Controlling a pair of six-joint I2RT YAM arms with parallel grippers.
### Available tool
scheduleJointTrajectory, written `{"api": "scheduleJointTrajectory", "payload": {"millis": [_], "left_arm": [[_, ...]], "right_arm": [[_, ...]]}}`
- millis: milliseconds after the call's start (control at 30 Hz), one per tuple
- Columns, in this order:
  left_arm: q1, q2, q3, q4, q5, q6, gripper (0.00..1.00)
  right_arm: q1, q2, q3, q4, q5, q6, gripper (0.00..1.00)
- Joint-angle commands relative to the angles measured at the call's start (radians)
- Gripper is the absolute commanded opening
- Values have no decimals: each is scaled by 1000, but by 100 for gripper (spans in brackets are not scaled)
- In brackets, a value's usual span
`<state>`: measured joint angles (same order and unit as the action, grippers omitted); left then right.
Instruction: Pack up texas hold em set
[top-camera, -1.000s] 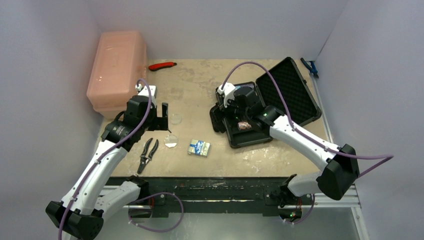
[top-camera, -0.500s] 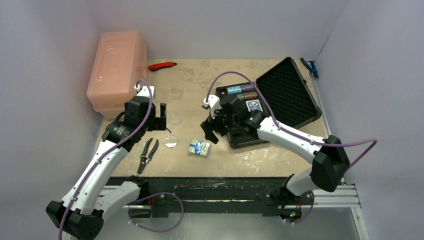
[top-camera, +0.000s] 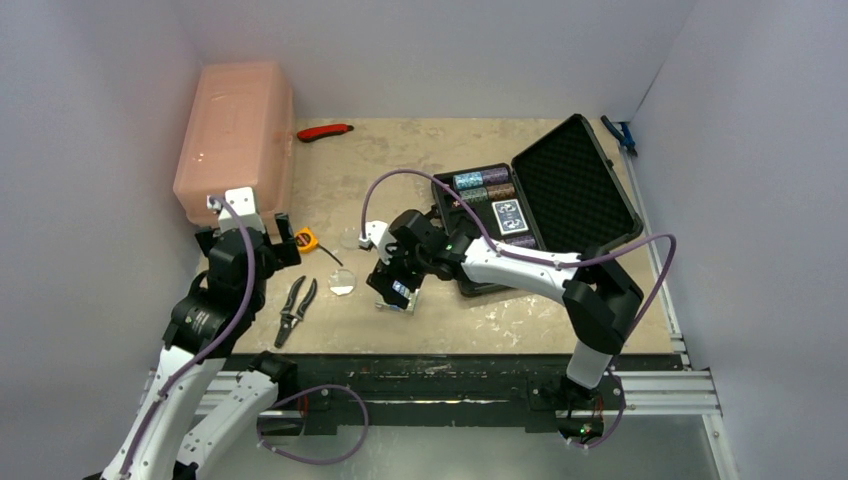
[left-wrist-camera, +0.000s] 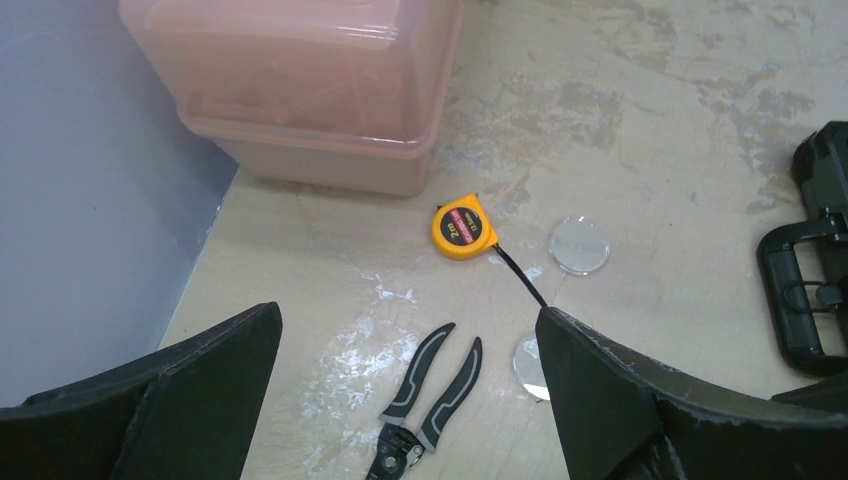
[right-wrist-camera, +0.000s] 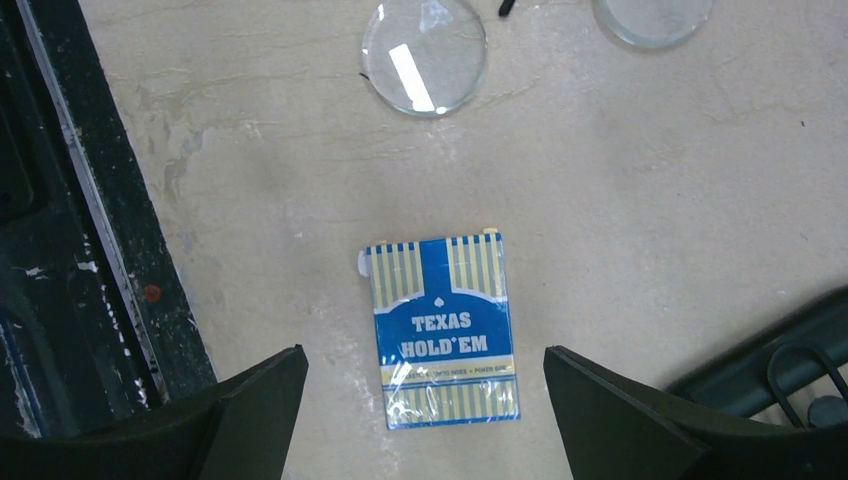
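Observation:
The black briefcase lies open at the right, its foam lid tipped back. Inside are chip rows and one blue-backed deck. The second deck, a blue "Texas Hold'em" box, lies flat on the table. My right gripper is open and hovers straight above it, one finger on each side, touching nothing. Two pale round discs lie left of the deck; both show in the right wrist view. My left gripper is open and empty near the pink bin. Small red dice show in the case.
The pink bin stands at the back left. A yellow tape measure and black-handled pliers lie below the left gripper. A red knife lies at the back. The black front rail runs close to the deck.
My right gripper left the case and swung left and forward to above the deck on the table. My left arm drew back to the left, uncovering the tape measure.

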<state>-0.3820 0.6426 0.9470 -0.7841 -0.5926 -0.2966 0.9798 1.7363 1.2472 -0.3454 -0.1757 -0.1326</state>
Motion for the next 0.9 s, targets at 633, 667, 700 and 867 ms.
{"api": "scheduleJointTrajectory", "payload": {"millis": [633, 667, 700, 867], "left_arm": [[-3, -70, -21, 67, -64, 8, 100], [-3, -69, -22, 67, -64, 8, 100], [-3, -69, -22, 66, -62, 8, 100], [-3, -65, -22, 67, -59, 10, 100]], "right_arm": [[39, 130, 158, -43, 90, -10, 99], [39, 132, 158, -43, 92, -10, 99], [39, 133, 158, -41, 93, -10, 99], [39, 148, 158, -50, 121, -12, 99]]}}
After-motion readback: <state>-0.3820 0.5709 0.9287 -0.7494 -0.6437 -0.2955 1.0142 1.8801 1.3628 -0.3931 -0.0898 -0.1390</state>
